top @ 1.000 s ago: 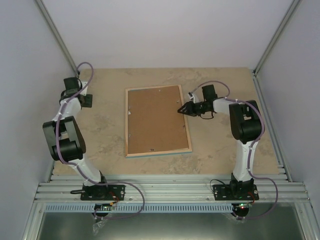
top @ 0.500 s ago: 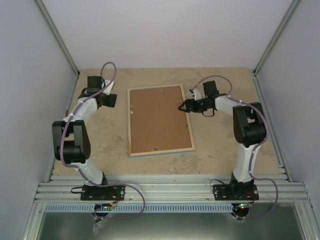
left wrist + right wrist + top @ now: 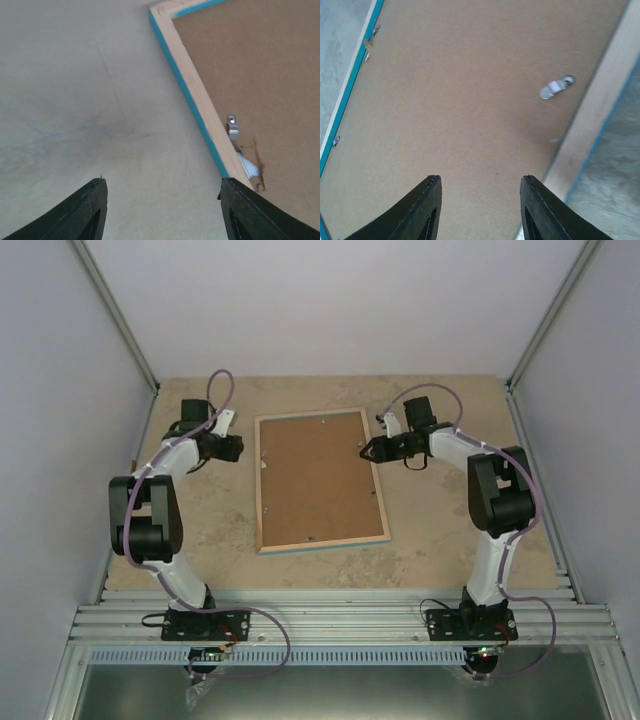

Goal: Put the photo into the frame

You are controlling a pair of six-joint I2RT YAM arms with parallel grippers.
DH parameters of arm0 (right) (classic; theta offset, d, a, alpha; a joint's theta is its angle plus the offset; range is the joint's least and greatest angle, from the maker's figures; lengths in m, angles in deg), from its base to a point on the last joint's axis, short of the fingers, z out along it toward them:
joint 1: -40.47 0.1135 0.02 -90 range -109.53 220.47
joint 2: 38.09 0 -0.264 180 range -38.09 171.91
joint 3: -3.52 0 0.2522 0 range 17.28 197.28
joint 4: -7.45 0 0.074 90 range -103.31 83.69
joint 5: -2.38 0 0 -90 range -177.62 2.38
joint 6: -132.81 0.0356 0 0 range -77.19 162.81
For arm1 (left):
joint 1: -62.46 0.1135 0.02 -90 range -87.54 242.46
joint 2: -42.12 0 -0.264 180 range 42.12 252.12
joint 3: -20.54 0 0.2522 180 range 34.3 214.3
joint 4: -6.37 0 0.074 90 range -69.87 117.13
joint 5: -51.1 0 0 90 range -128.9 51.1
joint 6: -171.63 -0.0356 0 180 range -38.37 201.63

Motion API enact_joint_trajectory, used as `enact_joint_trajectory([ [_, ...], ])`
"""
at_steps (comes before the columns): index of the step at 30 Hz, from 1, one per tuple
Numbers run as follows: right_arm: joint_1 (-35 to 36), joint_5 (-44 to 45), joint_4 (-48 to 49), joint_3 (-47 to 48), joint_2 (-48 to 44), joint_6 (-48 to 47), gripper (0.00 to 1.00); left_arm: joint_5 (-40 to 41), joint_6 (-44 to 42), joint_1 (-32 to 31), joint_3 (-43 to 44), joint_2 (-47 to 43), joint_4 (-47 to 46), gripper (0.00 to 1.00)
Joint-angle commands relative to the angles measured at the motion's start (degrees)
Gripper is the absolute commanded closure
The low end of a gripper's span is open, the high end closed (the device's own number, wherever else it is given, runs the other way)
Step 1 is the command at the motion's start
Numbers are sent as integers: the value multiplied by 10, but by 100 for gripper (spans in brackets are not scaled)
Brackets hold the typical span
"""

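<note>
The frame (image 3: pixel 325 541) lies face down in the middle of the surface (image 3: pixel 200 530), wood rim up, with the brown backing board (image 3: pixel 318 478) seated in it. The photo is nowhere in sight; whether it sits under that board cannot be told.

The left pincer (image 3: pixel 236 449) hangs just beside the frame's left rail near the far corner, prongs apart and empty. The right pincer (image 3: pixel 364 451) hovers over the frame's right rail at the far end, prongs apart too, nothing between them.

The job in hand looks like working the small metal clips: one (image 3: pixel 232 127) sits just inside the left rail, another (image 3: pixel 556 88) just inside the right rail. To do it well, each tip should come down on the clip's tab, not the board, and turn it without nudging the frame askew.

There is bare surface on every side of the frame, widest to its left and right; the side walls stand well apart from it.
</note>
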Motion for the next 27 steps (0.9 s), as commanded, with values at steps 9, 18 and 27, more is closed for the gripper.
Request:
enact_joint_trajectory([
  [9,51,3,24,-19,35,-52,58,-46,30,-31,-2,43,-7,38],
  [18,51,16,12,-50,37,-69,60,-31,36,-65,64,99,14,38],
  [27,52,24,20,-61,21,-74,60,28,35,-91,95,143,29,36],
])
